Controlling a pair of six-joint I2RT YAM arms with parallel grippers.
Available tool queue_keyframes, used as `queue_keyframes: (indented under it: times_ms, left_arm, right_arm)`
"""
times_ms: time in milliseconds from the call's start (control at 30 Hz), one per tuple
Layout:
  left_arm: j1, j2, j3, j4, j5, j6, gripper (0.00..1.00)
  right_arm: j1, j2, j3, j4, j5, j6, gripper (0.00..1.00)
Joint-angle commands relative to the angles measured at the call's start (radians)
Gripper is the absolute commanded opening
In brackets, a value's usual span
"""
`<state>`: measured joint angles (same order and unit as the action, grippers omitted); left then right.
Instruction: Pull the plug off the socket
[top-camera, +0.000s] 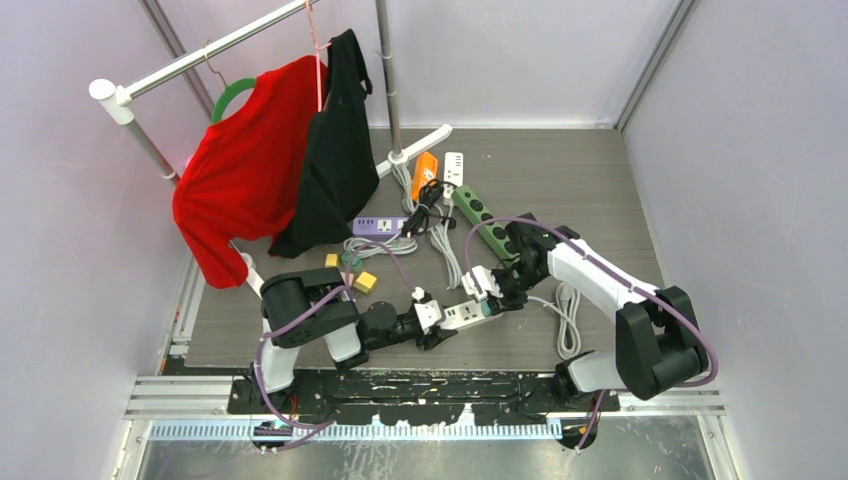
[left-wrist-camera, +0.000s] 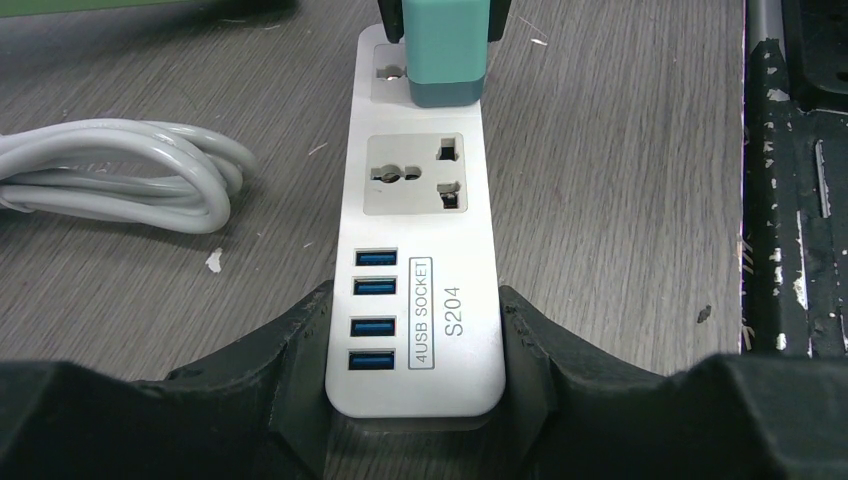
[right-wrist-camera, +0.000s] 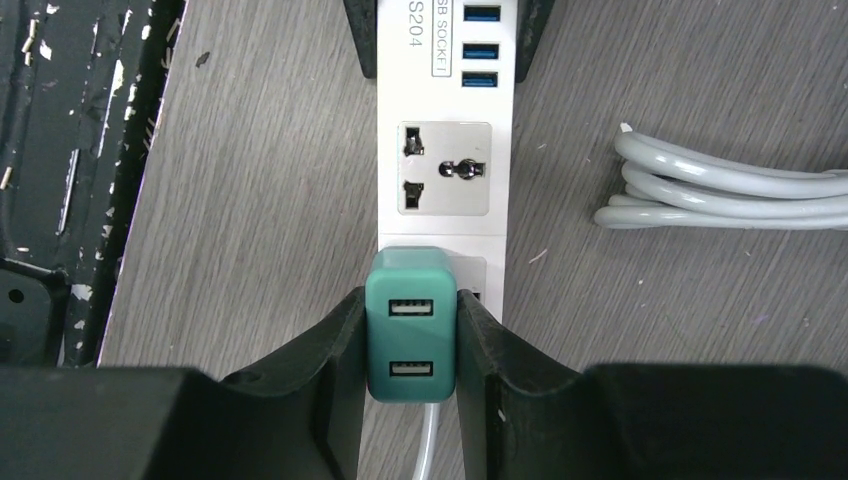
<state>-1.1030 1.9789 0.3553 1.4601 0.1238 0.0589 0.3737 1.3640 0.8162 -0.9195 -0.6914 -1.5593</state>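
A white power strip (left-wrist-camera: 425, 230) marked "4USB SOCKET S204" lies on the grey wood table; it also shows in the top view (top-camera: 462, 314) and the right wrist view (right-wrist-camera: 445, 170). A teal two-port USB plug (right-wrist-camera: 410, 325) sits in its end socket and also shows in the left wrist view (left-wrist-camera: 445, 50). My left gripper (left-wrist-camera: 415, 370) is shut on the USB end of the strip. My right gripper (right-wrist-camera: 410, 350) is shut on the teal plug, one finger on each side. In the top view the two grippers (top-camera: 497, 287) meet over the strip.
A coiled grey cable (right-wrist-camera: 730, 190) lies beside the strip. Farther back lie a green strip (top-camera: 487, 222), a purple strip (top-camera: 380, 226), an orange plug (top-camera: 424, 173) and yellow blocks (top-camera: 365, 282). Red and black shirts (top-camera: 290, 150) hang on a rack at back left.
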Motion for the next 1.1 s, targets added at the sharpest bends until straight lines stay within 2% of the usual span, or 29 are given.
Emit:
queue_keyframes:
  times_ms: [0, 167, 267, 367, 567, 700, 800, 900, 1067]
  left_arm:
    - [0.008, 0.033, -0.003, -0.030, -0.019, 0.018, 0.00]
    - [0.012, 0.037, 0.000, -0.030, -0.018, 0.012, 0.00]
    - [0.014, 0.035, -0.001, -0.030, -0.015, 0.009, 0.00]
    - [0.015, 0.035, -0.001, -0.030, -0.013, 0.008, 0.00]
    - [0.017, 0.032, -0.004, -0.029, -0.009, 0.005, 0.00]
    - [0.017, 0.034, -0.003, -0.030, -0.006, 0.002, 0.00]
    - [0.017, 0.035, -0.001, -0.030, -0.003, 0.001, 0.00]
    - [0.018, 0.037, 0.000, -0.030, -0.004, 0.002, 0.00]
    - [0.019, 0.038, 0.000, -0.030, -0.006, 0.001, 0.00]
  right_arm:
    - [0.073, 0.030, 0.023, 0.077, -0.049, 0.148, 0.01]
    - [0.044, 0.033, 0.048, 0.135, 0.033, 0.276, 0.01]
    - [-0.015, 0.035, 0.062, 0.115, 0.067, 0.269, 0.01]
    - [-0.072, 0.017, 0.038, 0.062, 0.060, 0.155, 0.01]
    - [-0.083, 0.052, 0.015, -0.164, 0.006, -0.268, 0.01]
    - [-0.069, 0.084, 0.026, -0.243, -0.064, -0.380, 0.01]
    - [-0.026, 0.068, 0.026, -0.176, -0.092, -0.274, 0.01]
    - [0.019, 0.054, 0.030, -0.022, -0.066, -0.009, 0.01]
    - [0.021, 0.072, 0.061, 0.045, 0.019, 0.156, 0.01]
